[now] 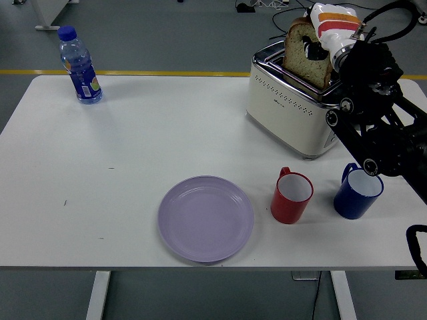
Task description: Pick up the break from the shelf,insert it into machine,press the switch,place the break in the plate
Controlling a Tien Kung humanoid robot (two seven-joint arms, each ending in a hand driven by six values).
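The right hand's point(319, 41) fingers point(311, 49) pinch a brown-crusted slice of bread point(306, 55), its lower edge in the cream metal toaster's point(290, 107) slot.

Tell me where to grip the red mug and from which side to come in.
Grip the red mug around its body from the near right. It stands upright and open-topped, its handle at the far left rim. The blue mug stands apart to its right, so there is some room.

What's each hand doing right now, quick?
Left hand: not in view.
Right hand: closed on the slice of bread, holding it at the toaster slot.
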